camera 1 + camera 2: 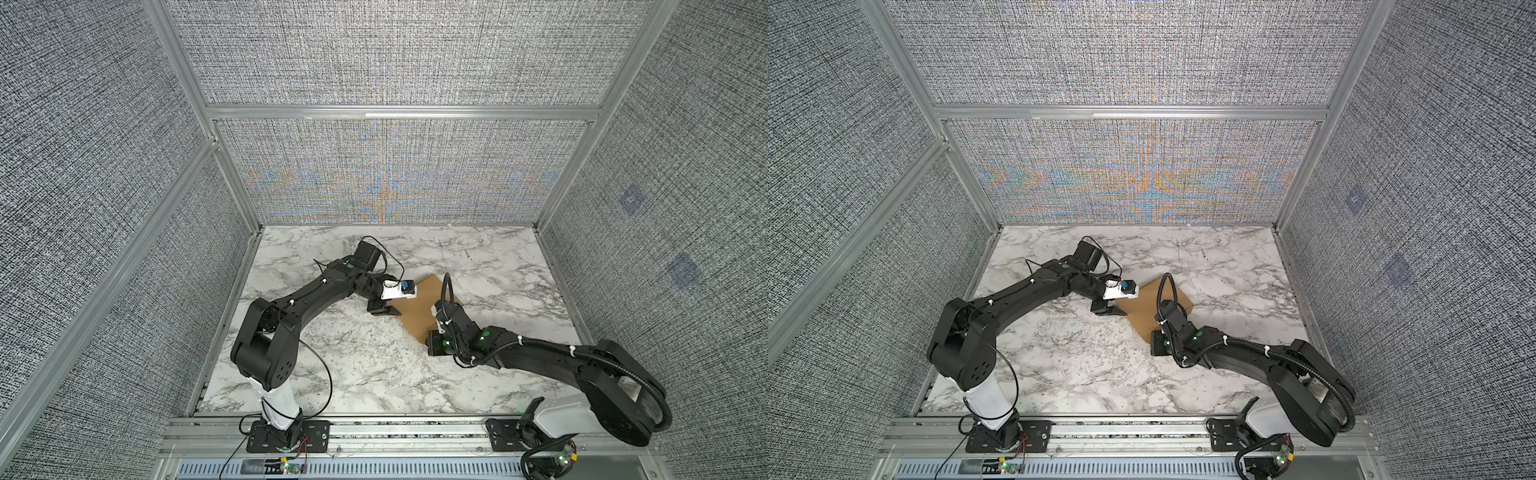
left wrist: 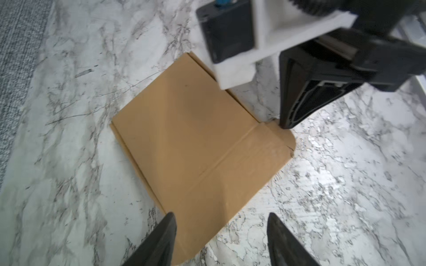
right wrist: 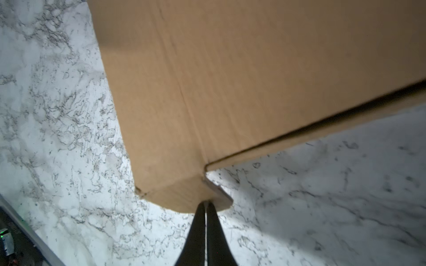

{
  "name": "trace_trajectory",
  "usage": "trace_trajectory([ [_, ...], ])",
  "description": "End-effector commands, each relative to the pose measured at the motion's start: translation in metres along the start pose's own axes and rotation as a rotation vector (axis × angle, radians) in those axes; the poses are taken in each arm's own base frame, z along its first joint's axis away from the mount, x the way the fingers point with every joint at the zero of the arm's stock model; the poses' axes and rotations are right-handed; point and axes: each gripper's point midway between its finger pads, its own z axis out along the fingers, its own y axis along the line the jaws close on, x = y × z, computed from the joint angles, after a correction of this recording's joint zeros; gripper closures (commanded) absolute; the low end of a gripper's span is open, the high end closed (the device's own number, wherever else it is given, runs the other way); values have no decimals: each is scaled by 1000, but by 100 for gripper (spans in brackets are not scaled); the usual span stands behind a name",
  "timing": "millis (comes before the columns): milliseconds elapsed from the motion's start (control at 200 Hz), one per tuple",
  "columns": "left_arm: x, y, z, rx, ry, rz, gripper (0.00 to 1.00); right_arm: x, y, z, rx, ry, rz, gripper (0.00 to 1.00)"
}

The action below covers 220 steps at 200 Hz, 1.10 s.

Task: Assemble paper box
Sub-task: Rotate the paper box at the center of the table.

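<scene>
Bare white grey-veined marble tabletop [image 2: 69, 161] lies free beside my left gripper [image 2: 221, 214]; ahead, the flat tan cardboard box [image 2: 191, 138] and my right gripper [image 2: 287, 123] block.

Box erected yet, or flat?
Flat. The paper box lies sheet-like on the table, no walls raised; the right gripper jaws pinch its corner tab.

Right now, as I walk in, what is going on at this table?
The robot is working on a paper box that lies mostly flat on the marble table. The right claw is shut on a rounded tab at one corner of it. The left claw is open and hovers low at another edge of the cardboard, gripping nothing. The box is not yet folded into shape.
</scene>
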Motion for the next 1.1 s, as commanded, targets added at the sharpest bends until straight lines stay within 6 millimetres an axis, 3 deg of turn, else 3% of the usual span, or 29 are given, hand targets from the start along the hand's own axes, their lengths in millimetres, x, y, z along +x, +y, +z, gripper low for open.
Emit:
trace_trajectory([
  [0, -15, -24, -1, 58, -72, 80, 35, -20, 11, 0, -51, -93, 37, 92],
  [270, -14, -46, 18, -8, -93, 67, 36, -28, 19, 10, -116, -179, 69, 92],
  [735, 18, -23, 42, -335, -1, 146, 33, -34, 34, 19, -154, -222, 67, 92],
  [865, 19, -16, 45, -385, -23, 118, 32, -39, 26, 0, -71, -202, -6, 91],
  [945, 16, -25, 49, -333, -52, 106, 32, -44, 13, -19, 0, -180, -66, 87],
  [1095, 9, -38, 50, -258, -101, 41, 31, -67, -23, -46, 119, -177, -112, 62],
])
